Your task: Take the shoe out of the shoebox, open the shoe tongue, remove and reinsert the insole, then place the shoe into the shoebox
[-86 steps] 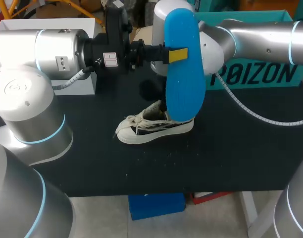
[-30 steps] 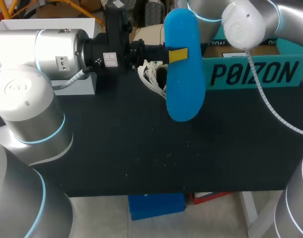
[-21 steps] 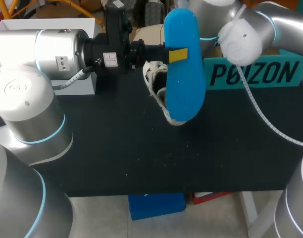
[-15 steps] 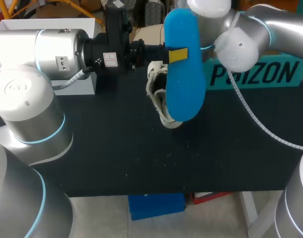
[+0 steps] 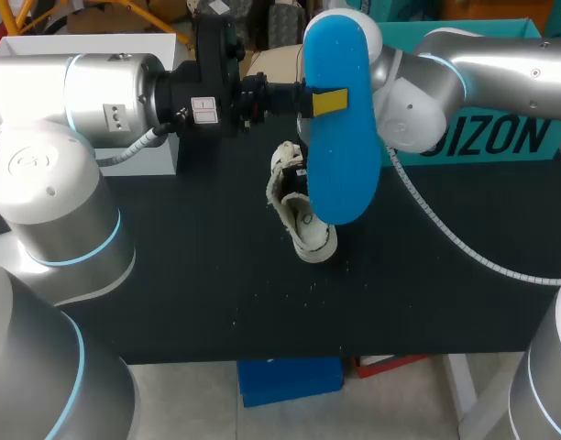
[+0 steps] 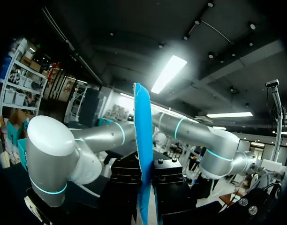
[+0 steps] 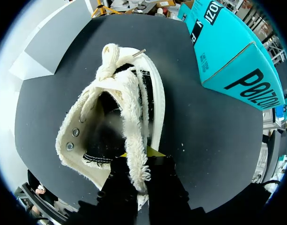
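Observation:
My left gripper (image 5: pixel 324 101) is shut on a blue insole (image 5: pixel 335 119), holding it upright above the table's middle; in the left wrist view the insole (image 6: pixel 143 154) stands edge-on between the black fingers of that gripper (image 6: pixel 144 192). My right gripper (image 7: pixel 136 165) is shut on the frayed tongue (image 7: pixel 134 131) of the cream canvas shoe (image 7: pixel 120 108). The shoe (image 5: pixel 299 215) hangs just beside and below the insole, toe toward the back, with its opening facing the right wrist. In the head view the insole hides the right gripper. The teal shoebox (image 5: pixel 500 137) stands at the back right.
A white box (image 5: pixel 88 44) sits at the back left, partly behind my left arm. The teal shoebox (image 7: pixel 228 61) lies at the upper right in the right wrist view. The black tabletop (image 5: pixel 216 293) lies under the shoe.
My right arm has turned the shoe beside the insole, bringing its toe toward the back. The left arm and insole have stayed still.

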Robot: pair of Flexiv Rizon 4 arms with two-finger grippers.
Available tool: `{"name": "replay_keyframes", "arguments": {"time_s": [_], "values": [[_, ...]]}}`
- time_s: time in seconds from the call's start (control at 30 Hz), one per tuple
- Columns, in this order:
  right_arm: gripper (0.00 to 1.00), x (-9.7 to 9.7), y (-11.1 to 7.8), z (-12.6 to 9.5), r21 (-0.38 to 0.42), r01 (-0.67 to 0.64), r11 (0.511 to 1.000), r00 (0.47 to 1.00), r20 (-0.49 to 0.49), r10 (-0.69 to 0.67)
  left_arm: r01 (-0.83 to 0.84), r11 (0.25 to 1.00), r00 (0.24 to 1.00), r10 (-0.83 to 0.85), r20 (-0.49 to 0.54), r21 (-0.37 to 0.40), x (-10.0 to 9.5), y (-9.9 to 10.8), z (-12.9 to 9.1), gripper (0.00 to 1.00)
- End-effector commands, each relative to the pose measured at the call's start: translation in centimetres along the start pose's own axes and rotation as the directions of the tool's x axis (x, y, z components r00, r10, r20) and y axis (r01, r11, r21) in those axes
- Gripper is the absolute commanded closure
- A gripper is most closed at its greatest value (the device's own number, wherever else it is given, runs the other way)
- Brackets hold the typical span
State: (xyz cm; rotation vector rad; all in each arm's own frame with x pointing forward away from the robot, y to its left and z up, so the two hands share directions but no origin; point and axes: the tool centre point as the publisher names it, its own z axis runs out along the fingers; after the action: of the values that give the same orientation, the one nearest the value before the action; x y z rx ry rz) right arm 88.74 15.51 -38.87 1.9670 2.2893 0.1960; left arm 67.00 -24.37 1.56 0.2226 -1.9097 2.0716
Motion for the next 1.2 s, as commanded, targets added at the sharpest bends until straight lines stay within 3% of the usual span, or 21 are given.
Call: {"name": "replay_keyframes", "arguments": {"time_s": [0.03,0.33,0.83,1.2], "values": [[1.00,0.8,0.5,1.1,0.008,-0.016,1.000,1.000,0.006,0.016,-0.001,1.000,1.000,0.001,0.002,0.001,0.0,0.1,0.1,1.00],[1.00,0.7,0.8,1.1,0.013,-0.060,0.998,0.998,0.007,0.060,-0.001,1.000,1.000,0.001,0.002,0.001,0.0,0.1,0.1,1.00],[1.00,-1.9,2.0,0.4,-0.006,-0.147,0.989,0.989,0.021,0.147,-0.001,1.000,1.000,0.001,0.002,0.001,0.0,0.1,0.1,1.00],[1.00,-1.9,1.9,1.2,0.016,-0.175,0.984,0.984,0.045,0.174,-0.001,1.000,1.000,0.001,0.002,0.001,0.0,0.1,0.1,1.00]]}}
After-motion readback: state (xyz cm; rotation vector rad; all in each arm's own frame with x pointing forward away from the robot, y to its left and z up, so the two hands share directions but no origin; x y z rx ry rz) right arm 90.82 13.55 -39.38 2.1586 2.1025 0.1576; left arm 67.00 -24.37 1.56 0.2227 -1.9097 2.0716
